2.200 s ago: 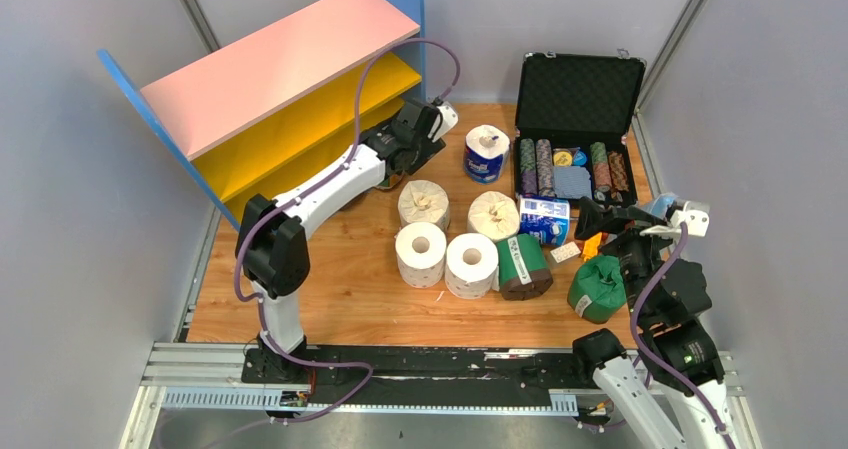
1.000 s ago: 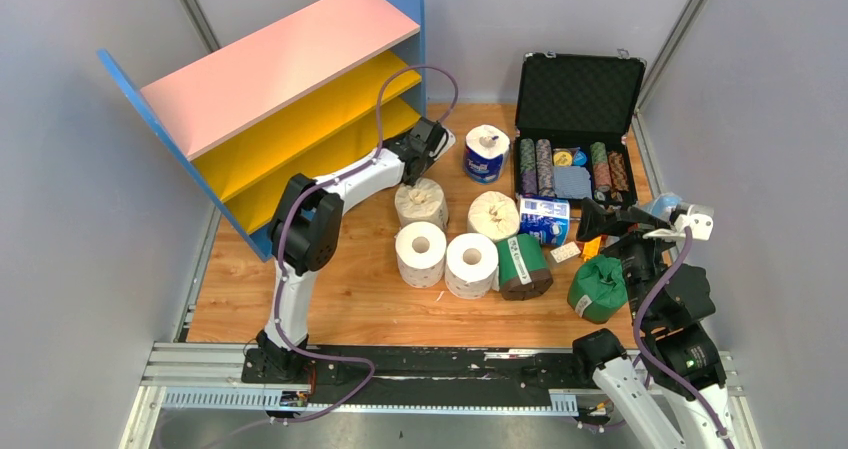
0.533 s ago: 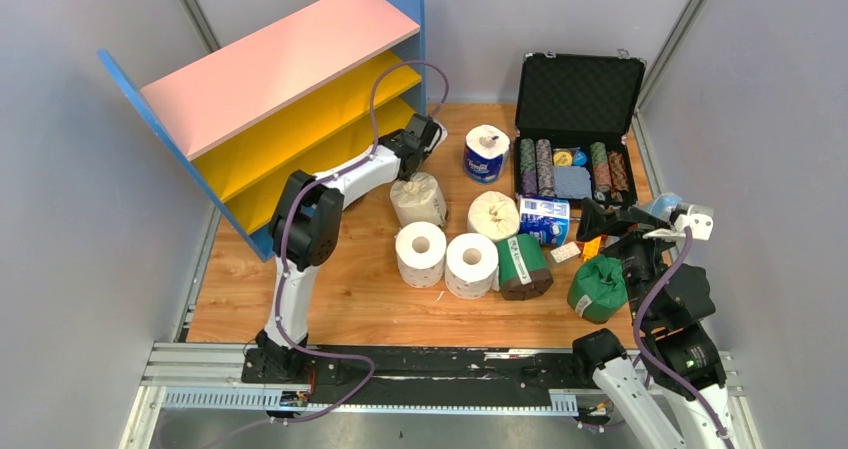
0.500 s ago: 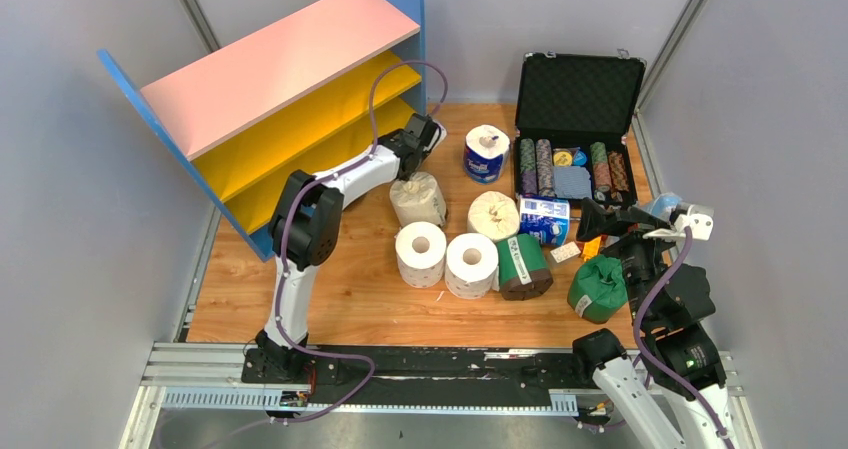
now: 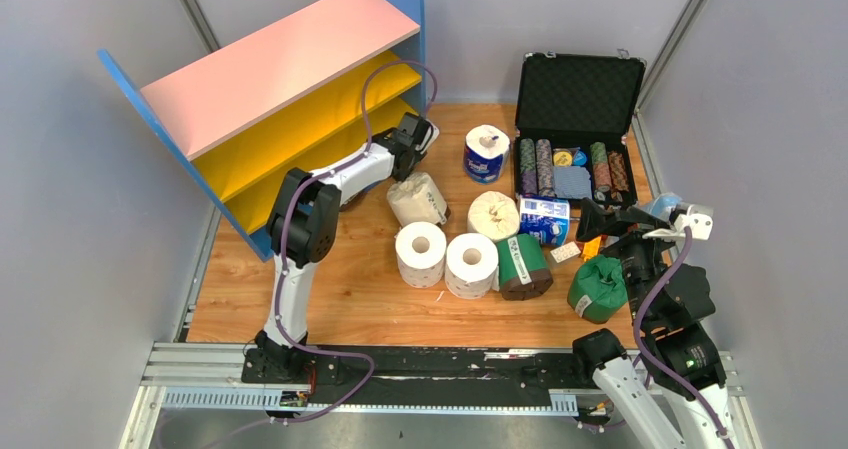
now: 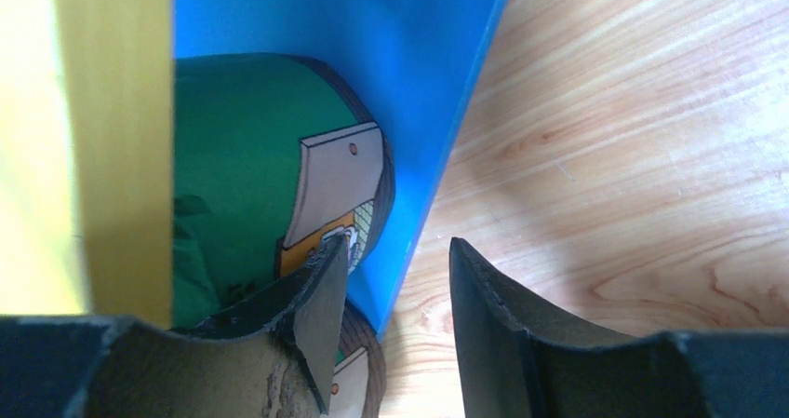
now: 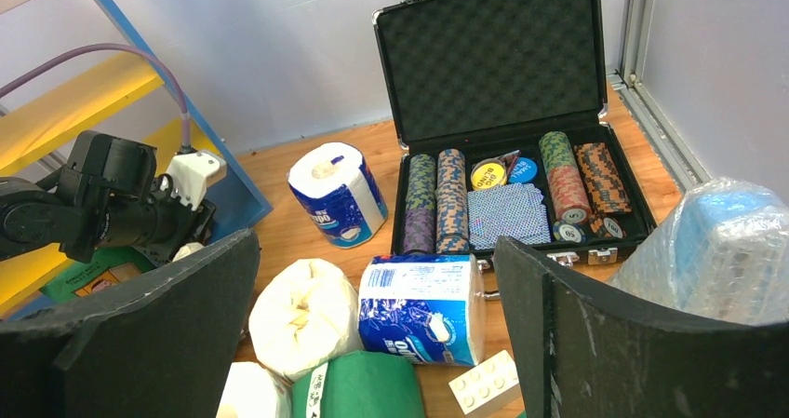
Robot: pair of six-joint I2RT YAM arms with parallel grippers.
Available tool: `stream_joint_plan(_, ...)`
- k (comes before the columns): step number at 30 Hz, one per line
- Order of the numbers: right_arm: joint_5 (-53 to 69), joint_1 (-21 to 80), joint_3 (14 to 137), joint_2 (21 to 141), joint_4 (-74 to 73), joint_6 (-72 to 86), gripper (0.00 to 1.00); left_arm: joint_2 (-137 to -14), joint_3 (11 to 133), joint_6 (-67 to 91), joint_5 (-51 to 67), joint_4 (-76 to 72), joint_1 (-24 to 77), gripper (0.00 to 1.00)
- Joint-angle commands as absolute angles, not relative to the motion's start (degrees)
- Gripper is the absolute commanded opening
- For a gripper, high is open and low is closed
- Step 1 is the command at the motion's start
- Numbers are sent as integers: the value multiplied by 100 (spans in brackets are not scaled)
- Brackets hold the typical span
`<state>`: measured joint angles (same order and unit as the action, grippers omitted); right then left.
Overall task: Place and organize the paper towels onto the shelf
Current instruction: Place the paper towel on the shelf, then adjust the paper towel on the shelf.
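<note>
While our left hand (image 6: 391, 330) hovers with fingers apart at the shelf (image 5: 270, 69) beside a shelved green roll (image 6: 251, 185), our right hand (image 7: 372, 343) gapes empty above paper towels (image 5: 470, 259) clustered on the tabletop (image 5: 350, 289).

Both arms have white link shells with black joint housings. The left arm (image 5: 335, 181) carries a purple cable looping from its wrist to its base; the right arm (image 5: 668, 314) carries a matching purple cable and a small green light on a lower joint. Gripper fingers (image 7: 149, 330) are matte black, broad, with chipped edges. Bases sit on a black rail.
</note>
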<state>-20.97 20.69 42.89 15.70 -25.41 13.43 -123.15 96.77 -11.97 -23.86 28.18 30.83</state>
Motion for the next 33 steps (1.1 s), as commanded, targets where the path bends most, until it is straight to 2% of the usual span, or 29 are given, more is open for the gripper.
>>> stream_joint_plan(1, -2024, 2043, 4278, 1600, -2322, 1406, 100, -11872, 9544, -928, -2148, 3003, 3238, 54)
stream_joint_plan(4, -2049, 2048, 4272, 1601, -2322, 1402, 100, -11634, 9572, -845, -2235, 3110, 3462, 58)
stream_joint_plan(13, -2044, 2041, 4271, 1591, -2321, 1395, 100, -10892, 9067, 351, -2937, 3719, 3821, 58)
stream_joint_plan(17, -2013, 2048, 4263, 1565, -2327, 1405, 100, -10601, 8468, 765, -3760, 3828, 3824, 55)
stream_joint_plan(25, -1945, 2052, 4256, 1555, -2304, 1415, 100, -10418, 7426, 1197, -4822, 3883, 3667, 40)
stream_joint_plan(33, -1878, 2044, 4254, 1629, -2291, 1424, 100, -10686, 7397, 881, -5177, 3201, 3298, 39)
